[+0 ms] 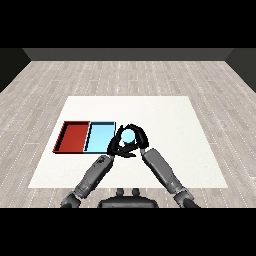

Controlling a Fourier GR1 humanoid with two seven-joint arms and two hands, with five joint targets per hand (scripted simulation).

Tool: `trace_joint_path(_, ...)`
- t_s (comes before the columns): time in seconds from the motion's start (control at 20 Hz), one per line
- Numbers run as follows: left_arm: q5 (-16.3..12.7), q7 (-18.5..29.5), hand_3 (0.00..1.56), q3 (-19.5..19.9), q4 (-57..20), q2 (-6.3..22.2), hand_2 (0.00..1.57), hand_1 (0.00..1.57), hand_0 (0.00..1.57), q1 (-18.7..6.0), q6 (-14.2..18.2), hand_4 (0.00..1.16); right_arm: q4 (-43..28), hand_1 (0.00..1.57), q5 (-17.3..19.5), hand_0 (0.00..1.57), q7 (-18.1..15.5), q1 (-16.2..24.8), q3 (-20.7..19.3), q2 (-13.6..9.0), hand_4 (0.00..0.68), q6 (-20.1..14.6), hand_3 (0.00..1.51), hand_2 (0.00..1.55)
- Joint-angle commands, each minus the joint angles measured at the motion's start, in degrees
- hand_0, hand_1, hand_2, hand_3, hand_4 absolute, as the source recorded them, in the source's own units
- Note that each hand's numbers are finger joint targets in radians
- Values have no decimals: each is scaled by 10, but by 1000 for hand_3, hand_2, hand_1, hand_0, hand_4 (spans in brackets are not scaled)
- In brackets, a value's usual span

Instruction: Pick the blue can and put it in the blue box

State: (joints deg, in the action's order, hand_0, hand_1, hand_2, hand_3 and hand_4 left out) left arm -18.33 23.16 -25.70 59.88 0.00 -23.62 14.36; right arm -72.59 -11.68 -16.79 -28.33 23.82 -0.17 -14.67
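The blue can (pixel 128 135) is held just right of the light blue tray (pixel 100 138), between my two hands. My right hand (pixel 141 139) curls round its right side. My left hand (pixel 115 146) curls round its left and lower side, so the dark fingers form a ring about the can. Only the can's pale blue top shows; its lower part is hidden by the fingers. I cannot tell whether it rests on the table or is lifted. The can lies outside the tray, close to its right rim.
A red tray (pixel 72 137) lies against the blue tray's left side. Both trays sit at the left of the white table (pixel 170 120). My forearms come in from the lower corners and meet near the table's middle.
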Motion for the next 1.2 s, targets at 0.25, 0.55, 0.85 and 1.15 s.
trace_joint_path(0.25, -27, 12, 0, -50, 10, 0, 0, 0, 0, 0, 36, 0, 55, 1408, -8, 1408, -12, -41, 16, 2, 625, 1, 1389, 1439)
trace_joint_path(0.55, 64, -40, 0, -37, -8, 25, 517, 270, 270, -42, 82, 571, 20, 1278, -33, 1278, 6, -42, 81, 2, 613, -53, 1396, 1416)
trace_joint_path(0.85, 132, -27, 88, -63, -35, 2, 574, 393, 393, -37, 133, 125, 18, 1478, -35, 1478, 10, -53, 85, 1, 599, -43, 1400, 1473)
trace_joint_path(1.15, 33, -11, 348, -63, -15, 2, 646, 454, 454, -44, 176, 718, 73, 1455, -103, 1455, -26, -103, 134, 1, 598, -78, 1396, 1453)
